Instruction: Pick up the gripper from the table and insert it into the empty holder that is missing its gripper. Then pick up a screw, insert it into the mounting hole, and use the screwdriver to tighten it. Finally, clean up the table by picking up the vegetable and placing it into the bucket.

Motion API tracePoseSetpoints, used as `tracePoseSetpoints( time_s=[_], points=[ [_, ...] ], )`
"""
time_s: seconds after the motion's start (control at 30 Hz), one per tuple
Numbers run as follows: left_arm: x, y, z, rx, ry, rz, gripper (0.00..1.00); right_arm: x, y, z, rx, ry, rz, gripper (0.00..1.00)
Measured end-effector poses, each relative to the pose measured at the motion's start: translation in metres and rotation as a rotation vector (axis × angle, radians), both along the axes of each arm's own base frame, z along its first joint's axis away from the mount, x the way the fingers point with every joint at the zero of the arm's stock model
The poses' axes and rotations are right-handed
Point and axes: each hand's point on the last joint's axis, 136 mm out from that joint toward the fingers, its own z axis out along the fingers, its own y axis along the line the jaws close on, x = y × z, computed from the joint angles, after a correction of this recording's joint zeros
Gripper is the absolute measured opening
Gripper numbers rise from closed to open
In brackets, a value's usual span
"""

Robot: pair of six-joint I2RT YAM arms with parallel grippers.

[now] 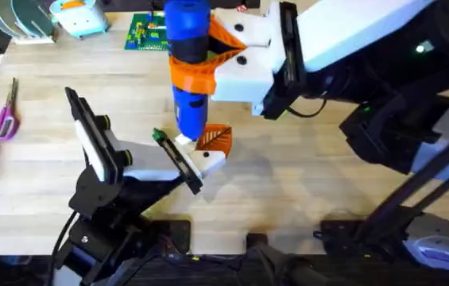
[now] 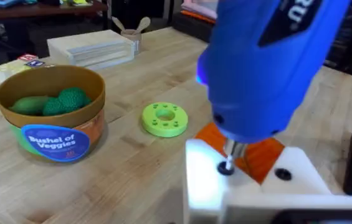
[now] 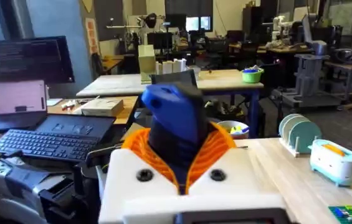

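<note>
One pale wood table carries everything, and around the blue screwdriver standing tip-down mid-table you get purple scissors far to its left and a green circuit board just behind it. The right gripper is clamped on the screwdriver, whose tip meets the screw in the white holder, orange gripper right beside the tip. The left gripper has the white holder at the screwdriver's tip; the bucket with green veggies sits beyond a green disc, desks and monitors behind.

Blue screwdriver; tan bucket, blue band; green disc.
</note>
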Motion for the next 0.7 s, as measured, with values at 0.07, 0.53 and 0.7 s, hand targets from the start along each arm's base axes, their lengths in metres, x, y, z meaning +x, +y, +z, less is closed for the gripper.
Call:
tracePoseSetpoints(
  time_s=[0.07, 0.53, 0.7],
  points=[
    [0.0000, 0.0000, 0.0000, 0.000, 0.000, 0.000, 0.006, 0.0000, 0.0000, -0.0001, -0.001, -0.003, -0.001, 0.023],
    [-0.0001, 0.0000, 0.0000, 0.000, 0.000, 0.000, 0.006, 0.0019, 0.0011, -0.0049, -0.018, -0.005, -0.010, 0.023],
    [-0.0001, 0.0000, 0.0000, 0.000, 0.000, 0.000, 0.006, 0.0019, 0.0010, -0.0044, -0.017, -0.010, -0.011, 0.023]
  ],
)
